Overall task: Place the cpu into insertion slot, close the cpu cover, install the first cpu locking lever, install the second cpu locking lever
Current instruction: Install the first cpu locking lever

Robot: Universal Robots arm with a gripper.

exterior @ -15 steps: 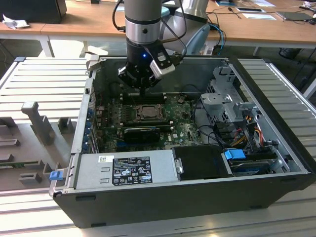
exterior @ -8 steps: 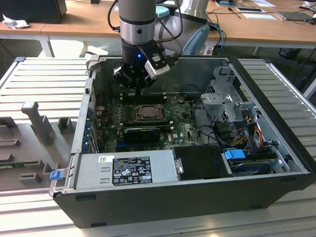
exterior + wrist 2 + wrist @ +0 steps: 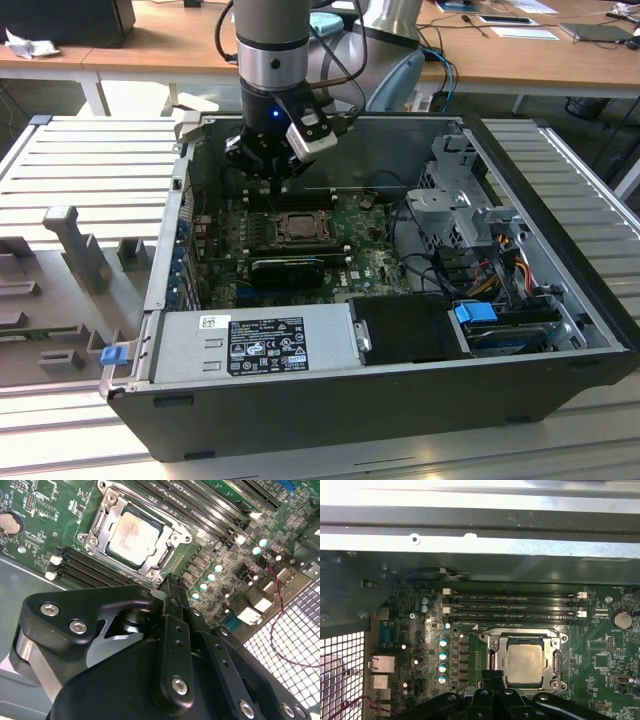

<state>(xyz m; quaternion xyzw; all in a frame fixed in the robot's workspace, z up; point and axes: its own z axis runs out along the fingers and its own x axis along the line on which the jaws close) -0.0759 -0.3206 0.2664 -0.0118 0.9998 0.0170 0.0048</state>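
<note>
I see an open computer case (image 3: 350, 410) on the ribbed counter (image 3: 90, 170). A grey power supply (image 3: 250, 342) lies along its front wall, with the green motherboard (image 3: 367, 262) behind. In the first wrist view, a coin battery (image 3: 621, 620) sits near the black memory slots (image 3: 512, 605).

cpu (image 3: 524, 663) lies flat, framed by closed cpu cover (image 3: 493, 656) | pincer (image 3: 492, 677) tips together, just beside cpu | memory slots (image 3: 515, 607) near cpu, opposite side | coin battery (image 3: 621, 620) well apart from cpu
</note>
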